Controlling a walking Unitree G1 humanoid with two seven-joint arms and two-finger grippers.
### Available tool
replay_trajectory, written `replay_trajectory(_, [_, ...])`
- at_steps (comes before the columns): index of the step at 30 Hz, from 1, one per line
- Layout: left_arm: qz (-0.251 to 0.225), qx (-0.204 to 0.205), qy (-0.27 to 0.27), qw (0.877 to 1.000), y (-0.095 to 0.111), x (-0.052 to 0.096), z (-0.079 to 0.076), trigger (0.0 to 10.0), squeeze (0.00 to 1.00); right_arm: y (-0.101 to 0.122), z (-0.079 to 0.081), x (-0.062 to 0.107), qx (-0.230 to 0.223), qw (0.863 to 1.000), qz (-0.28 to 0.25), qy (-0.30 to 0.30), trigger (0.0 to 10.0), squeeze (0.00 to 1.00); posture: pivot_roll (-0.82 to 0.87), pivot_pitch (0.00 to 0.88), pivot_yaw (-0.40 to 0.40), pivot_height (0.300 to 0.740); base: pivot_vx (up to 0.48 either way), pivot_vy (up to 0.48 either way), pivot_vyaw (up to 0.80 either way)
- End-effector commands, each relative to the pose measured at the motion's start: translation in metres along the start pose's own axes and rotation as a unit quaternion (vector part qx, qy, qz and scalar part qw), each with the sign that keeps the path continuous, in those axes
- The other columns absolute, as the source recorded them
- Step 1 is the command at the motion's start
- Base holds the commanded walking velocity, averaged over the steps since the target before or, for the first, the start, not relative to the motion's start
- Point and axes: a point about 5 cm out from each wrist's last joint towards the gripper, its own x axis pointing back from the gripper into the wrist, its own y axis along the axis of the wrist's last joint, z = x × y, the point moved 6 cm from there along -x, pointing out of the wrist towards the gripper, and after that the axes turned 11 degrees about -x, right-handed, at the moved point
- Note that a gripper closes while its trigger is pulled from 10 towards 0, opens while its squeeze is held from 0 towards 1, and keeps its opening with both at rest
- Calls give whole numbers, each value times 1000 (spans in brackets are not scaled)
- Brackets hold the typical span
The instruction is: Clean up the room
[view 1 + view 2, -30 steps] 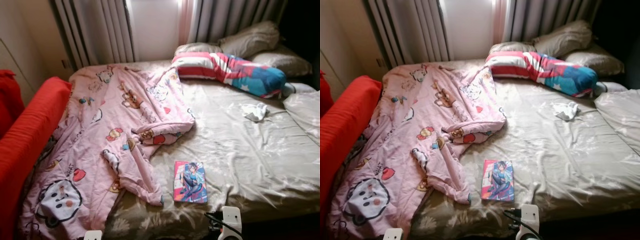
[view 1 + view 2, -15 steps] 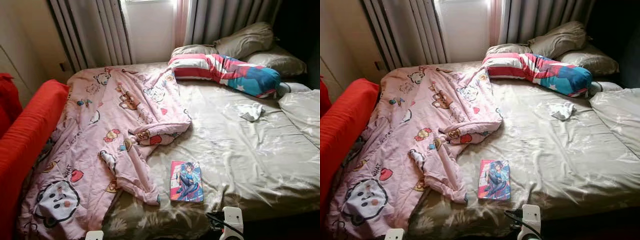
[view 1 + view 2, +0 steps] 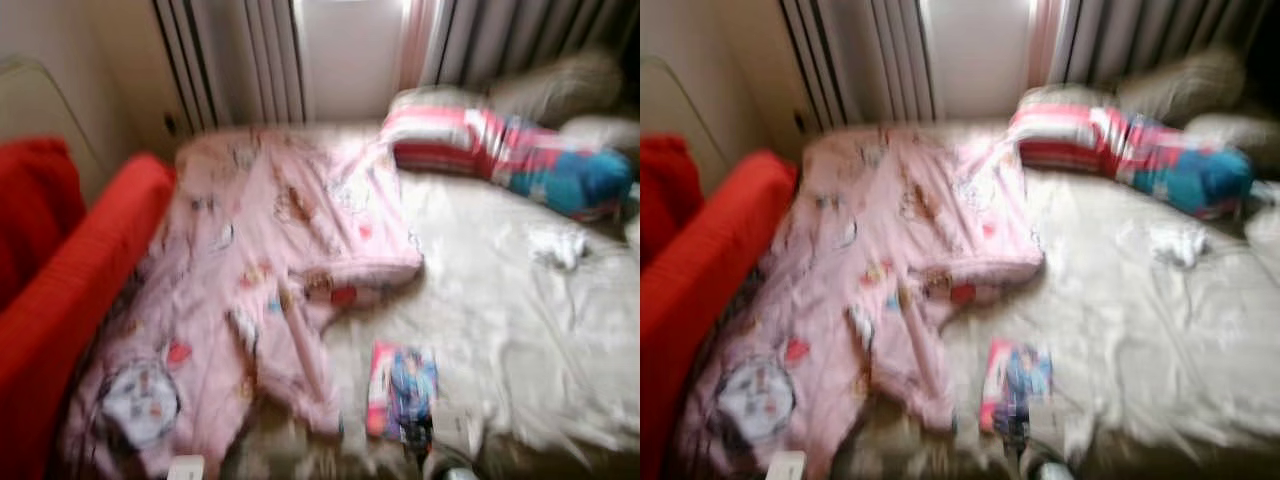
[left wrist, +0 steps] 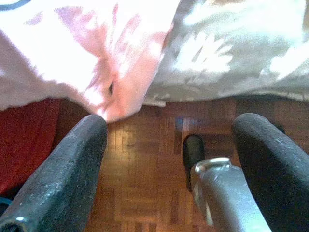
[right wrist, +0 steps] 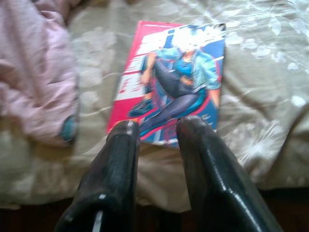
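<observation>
A colourful comic book (image 5: 174, 82) lies flat on the beige bed sheet (image 3: 520, 330) near the foot of the bed, also seen as the book (image 3: 402, 390). My right gripper (image 5: 157, 128) hovers just short of the book's near edge, open by a narrow gap, with nothing between its fingers. A rumpled pink cartoon blanket (image 3: 260, 280) covers the bed's left half. My left gripper (image 4: 169, 125) hangs open over the wooden floor (image 4: 140, 174) below the blanket's hanging corner (image 4: 120, 96). Both eye views are blurred.
A red couch (image 3: 70, 290) stands along the bed's left side. A striped red, white and blue bolster (image 3: 500, 155) and grey pillows (image 3: 550, 85) lie at the head, with a small white cloth (image 3: 558, 245) on the sheet. Curtains (image 3: 240, 60) hang behind.
The whole picture has shifted to the right and blurred, so the camera has moved. Nothing on the bed has changed place.
</observation>
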Motion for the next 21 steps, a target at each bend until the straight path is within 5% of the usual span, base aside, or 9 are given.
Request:
replay_trajectory(1, [4, 3, -3, 1000, -4, 1, -3, 10000, 0, -3, -8, 2, -4, 1000, 3, -11, 10000, 0, -33, 132, 21, 740, 0, 0, 0])
replay_trajectory(7, [-12, 2, -1, 1000, 3, 0, -2, 10000, 0, 12, -4, -1, -4, 1000, -27, -7, 10000, 0, -39, 135, 20, 740, 0, 0, 0])
replay_trajectory(21, [-117, 6, 12, 993, 56, -1, 5, 10000, 0, 47, 4, 1, 19, 992, -121, 1, 10000, 0, -43, 141, 15, 740, 0, 0, 0])
